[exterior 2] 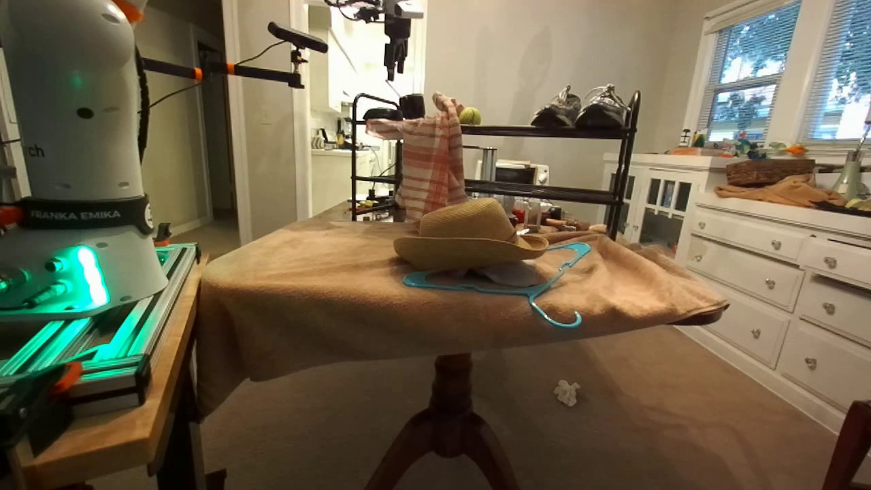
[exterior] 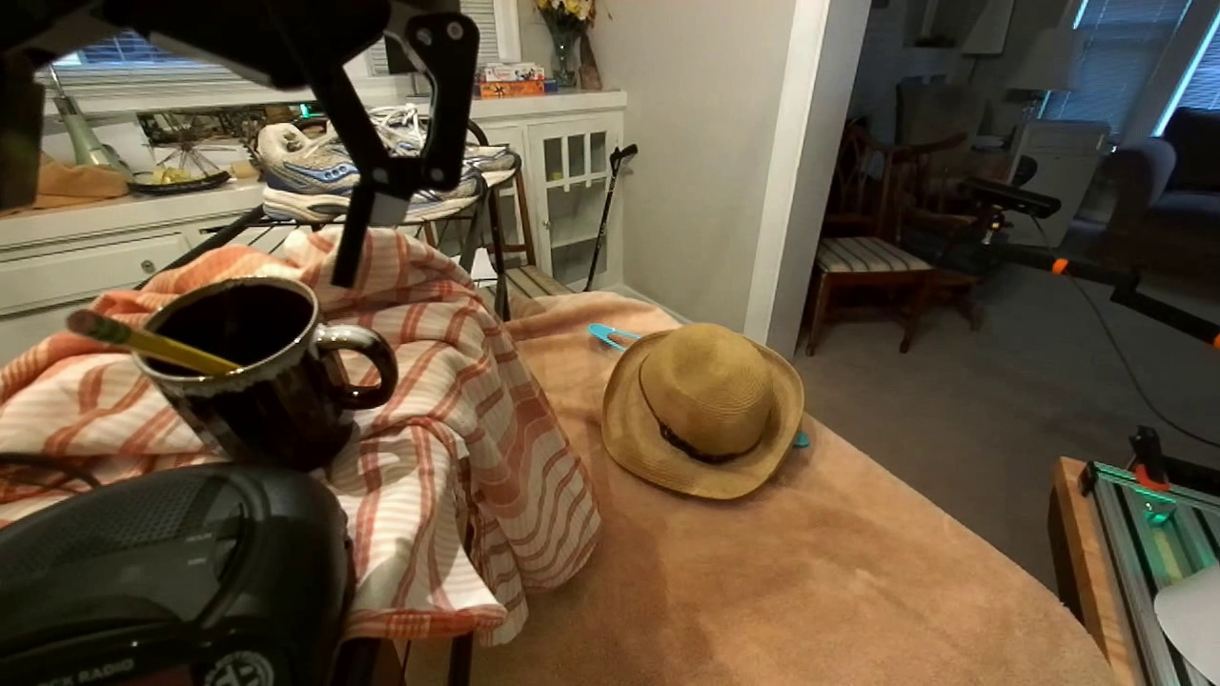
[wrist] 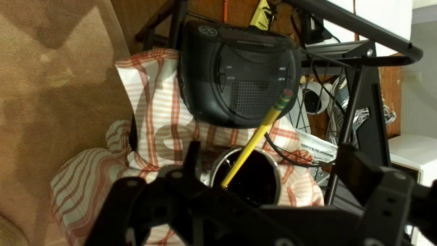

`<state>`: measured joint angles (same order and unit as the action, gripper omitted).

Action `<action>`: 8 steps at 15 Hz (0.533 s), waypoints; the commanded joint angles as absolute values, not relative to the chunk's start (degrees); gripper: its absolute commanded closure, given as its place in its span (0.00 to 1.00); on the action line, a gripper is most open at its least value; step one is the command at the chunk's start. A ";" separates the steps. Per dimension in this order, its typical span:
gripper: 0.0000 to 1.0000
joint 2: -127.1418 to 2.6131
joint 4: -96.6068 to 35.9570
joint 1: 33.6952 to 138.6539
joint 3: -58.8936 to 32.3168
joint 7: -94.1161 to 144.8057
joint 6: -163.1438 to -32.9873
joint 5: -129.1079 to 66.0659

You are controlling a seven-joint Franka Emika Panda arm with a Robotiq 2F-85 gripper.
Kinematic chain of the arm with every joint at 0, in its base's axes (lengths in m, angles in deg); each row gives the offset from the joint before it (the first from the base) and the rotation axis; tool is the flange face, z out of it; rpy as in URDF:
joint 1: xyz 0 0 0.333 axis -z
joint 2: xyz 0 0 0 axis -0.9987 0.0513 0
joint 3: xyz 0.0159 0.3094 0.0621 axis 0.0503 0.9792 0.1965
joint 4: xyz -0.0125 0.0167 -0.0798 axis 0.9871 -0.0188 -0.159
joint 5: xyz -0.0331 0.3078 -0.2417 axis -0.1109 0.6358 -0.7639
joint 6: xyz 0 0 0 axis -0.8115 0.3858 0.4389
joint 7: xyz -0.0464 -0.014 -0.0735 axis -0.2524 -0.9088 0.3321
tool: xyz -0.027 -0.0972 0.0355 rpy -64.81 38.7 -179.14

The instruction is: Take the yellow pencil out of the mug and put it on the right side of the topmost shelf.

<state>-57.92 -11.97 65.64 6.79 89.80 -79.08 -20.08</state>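
Observation:
The yellow pencil (exterior: 157, 346) leans in the dark glossy mug (exterior: 276, 410), its eraser end sticking out past the rim. In the wrist view the pencil (wrist: 252, 141) slants up from the mug (wrist: 278, 177) over a black radio. The mug stands on a striped cloth on the topmost shelf (exterior 2: 517, 133) of a dark metal rack. My gripper (wrist: 272, 155) is open, its fingers spread wide and holding nothing. In an exterior view the gripper (exterior 2: 396, 64) hangs above the mug (exterior 2: 412, 105). The pencil's lower end is hidden inside the mug.
A black clock radio (exterior: 172, 572) sits beside the mug. Sneakers (exterior 2: 578, 109) stand at the far end of the top shelf, and a green-yellow ball (exterior 2: 469, 116) lies nearer the cloth (exterior 2: 430, 163). A straw hat (exterior: 705, 410) and blue hanger (exterior 2: 476, 287) lie on the covered table.

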 commanded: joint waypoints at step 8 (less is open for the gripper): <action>0.00 -56.34 -6.50 64.17 6.67 87.23 -71.39 -18.03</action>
